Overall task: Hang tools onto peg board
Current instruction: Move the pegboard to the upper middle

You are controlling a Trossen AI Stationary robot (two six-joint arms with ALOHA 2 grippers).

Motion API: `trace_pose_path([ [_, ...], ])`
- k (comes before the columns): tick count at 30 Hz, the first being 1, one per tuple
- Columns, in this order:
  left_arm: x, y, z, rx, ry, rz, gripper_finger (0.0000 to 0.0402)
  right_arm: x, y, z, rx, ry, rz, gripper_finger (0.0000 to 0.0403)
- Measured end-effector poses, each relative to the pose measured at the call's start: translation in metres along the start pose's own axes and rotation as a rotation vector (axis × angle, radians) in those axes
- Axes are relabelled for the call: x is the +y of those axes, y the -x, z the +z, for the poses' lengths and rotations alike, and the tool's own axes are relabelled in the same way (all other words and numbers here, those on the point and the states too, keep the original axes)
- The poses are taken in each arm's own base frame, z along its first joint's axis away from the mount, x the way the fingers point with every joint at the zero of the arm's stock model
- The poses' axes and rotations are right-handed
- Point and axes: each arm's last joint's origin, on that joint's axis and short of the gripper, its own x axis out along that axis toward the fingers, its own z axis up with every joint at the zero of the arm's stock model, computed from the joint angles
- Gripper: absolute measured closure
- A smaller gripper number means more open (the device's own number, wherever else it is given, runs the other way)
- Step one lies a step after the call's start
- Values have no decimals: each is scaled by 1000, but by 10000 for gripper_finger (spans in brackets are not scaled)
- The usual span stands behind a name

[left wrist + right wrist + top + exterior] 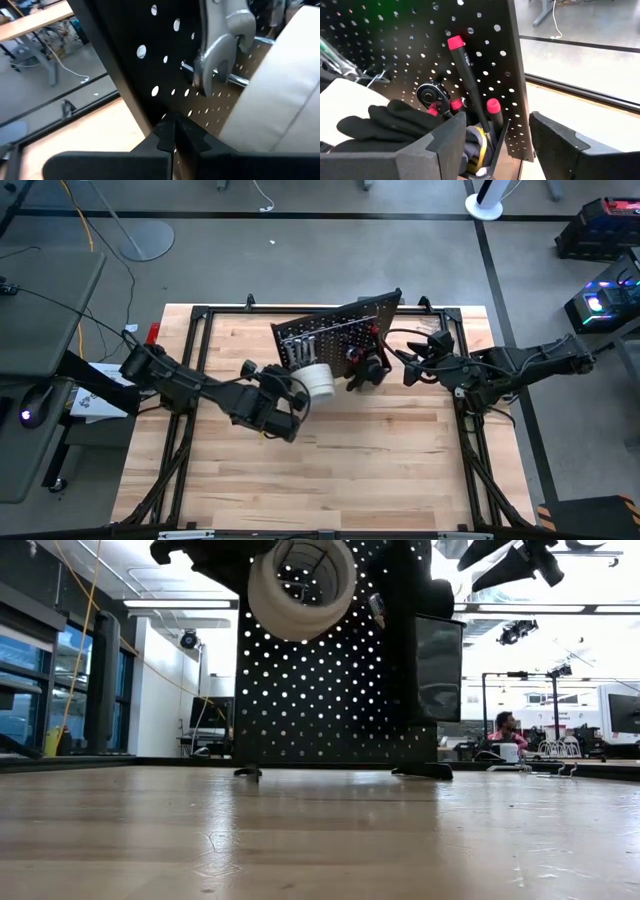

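Grey floor (330, 260) (cables), bright ceiling lights (170, 604)

Robotics lab: framed wood bench (330, 460), monitors (622, 712), seated person (505, 727).

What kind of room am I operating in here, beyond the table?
Likely a robotics lab or workshop. The wooden table stands on a bare grey floor with cables, the low view shows a person seated at a far desk under strip lights, and lit electronics sit off to the right.

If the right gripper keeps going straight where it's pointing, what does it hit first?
Probably the black bin on the peg board, stuffed with screwdrivers and a glove; the right gripper is open, depth uncertain.
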Motion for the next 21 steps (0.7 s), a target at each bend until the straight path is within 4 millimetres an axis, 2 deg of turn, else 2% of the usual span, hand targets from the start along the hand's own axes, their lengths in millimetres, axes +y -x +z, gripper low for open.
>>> trace_pose_path([
  [21,24,-35,10,57,-94,180,401,4,0,1,19,-33,56,195],
])
